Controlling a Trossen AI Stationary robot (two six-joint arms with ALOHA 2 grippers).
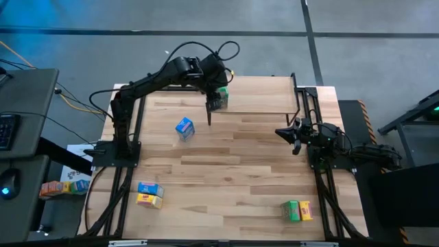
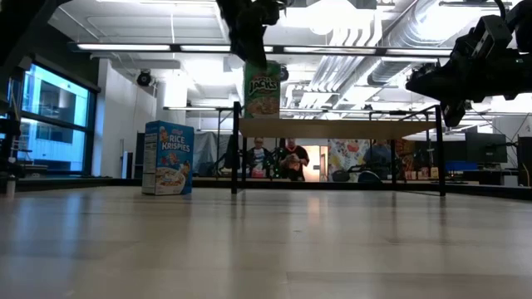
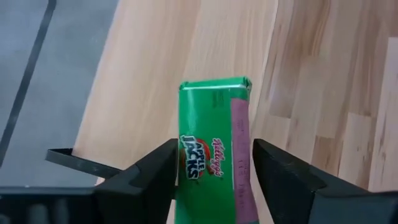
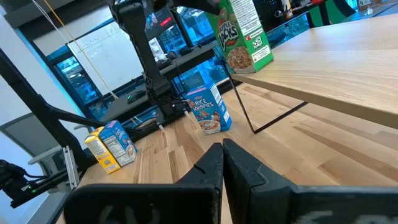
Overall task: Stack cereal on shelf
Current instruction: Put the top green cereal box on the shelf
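Apple Jacks box (image 1: 219, 100) is standing on the shelf (image 1: 260, 96) at its left end; Rice Krispies box (image 1: 184, 127) is standing on the counter (image 1: 233, 171) beside it.

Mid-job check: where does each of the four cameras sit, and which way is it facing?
High: overhead, straight down; both arms, shelf.
Low: tabletop height, looking level; arms enter from above.
Left wrist: above the shelf, left gripper fingers flanking green cereal box.
Right wrist: looks across table past shut right gripper.
Shared: all four show the green box; three the blue Rice Krispies box.

A robotics lab: exposed ceiling ducts (image 2: 374, 50), a whiteboard (image 4: 102, 53), and seated people (image 2: 278, 159) behind the rig.
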